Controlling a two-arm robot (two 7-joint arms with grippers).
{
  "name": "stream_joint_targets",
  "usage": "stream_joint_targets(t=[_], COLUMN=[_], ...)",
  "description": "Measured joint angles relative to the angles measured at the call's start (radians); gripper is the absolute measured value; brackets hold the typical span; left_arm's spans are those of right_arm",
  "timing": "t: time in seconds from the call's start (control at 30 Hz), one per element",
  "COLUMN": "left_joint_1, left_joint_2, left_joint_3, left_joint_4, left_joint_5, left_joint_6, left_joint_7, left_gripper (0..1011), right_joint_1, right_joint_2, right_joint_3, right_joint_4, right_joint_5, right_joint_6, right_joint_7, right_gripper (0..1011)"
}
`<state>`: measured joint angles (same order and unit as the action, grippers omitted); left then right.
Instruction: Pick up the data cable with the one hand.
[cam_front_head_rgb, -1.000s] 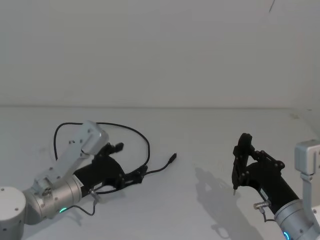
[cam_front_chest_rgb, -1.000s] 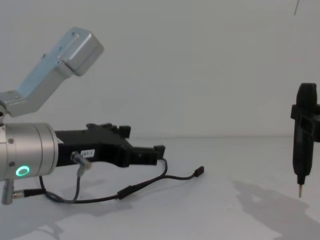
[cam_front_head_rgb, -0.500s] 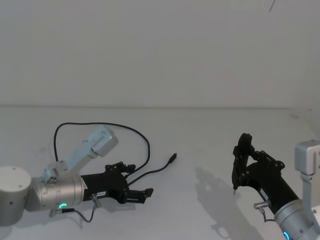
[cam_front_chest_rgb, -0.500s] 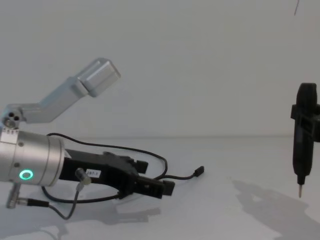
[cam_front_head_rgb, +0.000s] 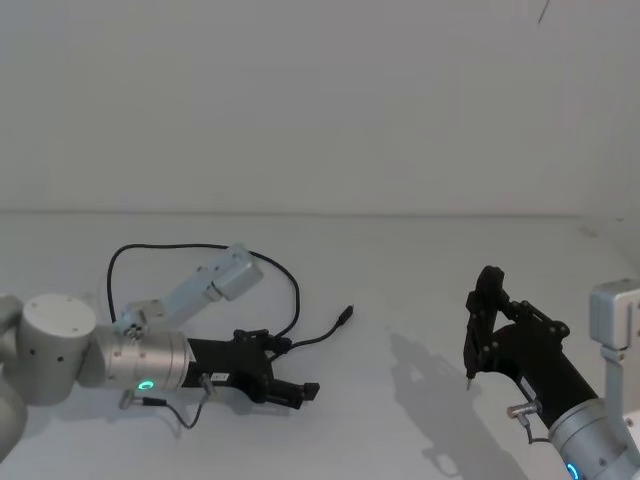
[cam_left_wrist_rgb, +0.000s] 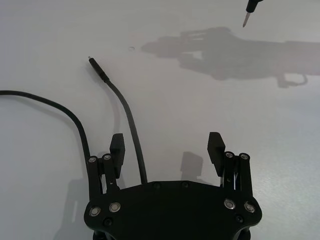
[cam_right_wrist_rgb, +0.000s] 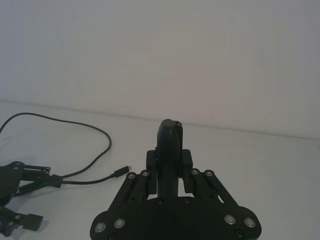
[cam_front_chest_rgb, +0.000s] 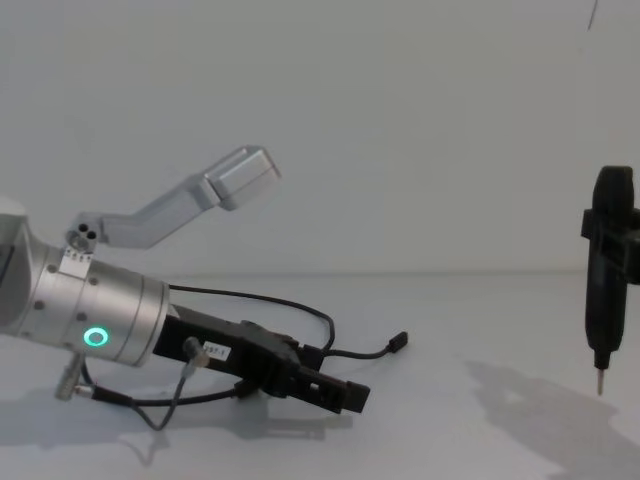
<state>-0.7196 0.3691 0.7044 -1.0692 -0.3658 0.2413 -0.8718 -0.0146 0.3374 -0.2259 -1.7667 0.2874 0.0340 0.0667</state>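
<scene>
Fingers (cam_left_wrist_rgb: 117, 147) of the left gripper (cam_left_wrist_rgb: 166, 145) gape wide, straddling the thin black data cable (cam_left_wrist_rgb: 123, 102).

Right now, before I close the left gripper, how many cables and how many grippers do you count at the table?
Data cable: 1, black, lying on the table.
Grippers: 2, the left gripper open and low astride the cable, the right gripper held above the table on the right.
Total: 3.
</scene>
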Motion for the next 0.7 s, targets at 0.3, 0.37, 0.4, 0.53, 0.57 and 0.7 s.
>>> stream_joint_targets(t=[0.3, 0.37, 0.4, 0.53, 0.57, 0.7], left_joint_1=[-0.055, -0.062, -0.064, -0.073, -0.077, -0.082], left_joint_2=[-0.034, -0.040, -0.041, -0.049, -0.053, -0.059], left_joint_3=[0.028, 0.032, 0.032, 0.036, 0.038, 0.042], left_joint_4=[0.087, 0.101, 0.105, 0.124, 0.133, 0.149], left_joint_5=[0.011, 0.012, 0.012, 0.011, 0.009, 0.004], left_joint_6=[-0.026, -0.031, -0.033, -0.043, -0.048, -0.056], left_joint_7=[-0.015, -0.015, -0.016, -0.020, -0.022, -0.027], left_gripper=[947, 906, 893, 775, 765, 628], right_joint_1=[0.000, 0.000, 0.000, 0.000, 0.000, 0.000], right_joint_2=[0.000, 0.000, 0.000, 0.000, 0.000, 0.000], right_joint_3=[0.000, 0.000, 0.000, 0.000, 0.000, 0.000], right_joint_4=[0.000, 0.000, 0.000, 0.000, 0.000, 0.000], right_joint_5=[0.000, 0.000, 0.000, 0.000, 0.000, 0.000], right_joint_6=[0.000, 0.000, 0.000, 0.000, 0.000, 0.000], right_joint_7=[0.000, 0.000, 0.000, 0.000, 0.000, 0.000], right_gripper=[279, 279, 279, 279, 279, 279])
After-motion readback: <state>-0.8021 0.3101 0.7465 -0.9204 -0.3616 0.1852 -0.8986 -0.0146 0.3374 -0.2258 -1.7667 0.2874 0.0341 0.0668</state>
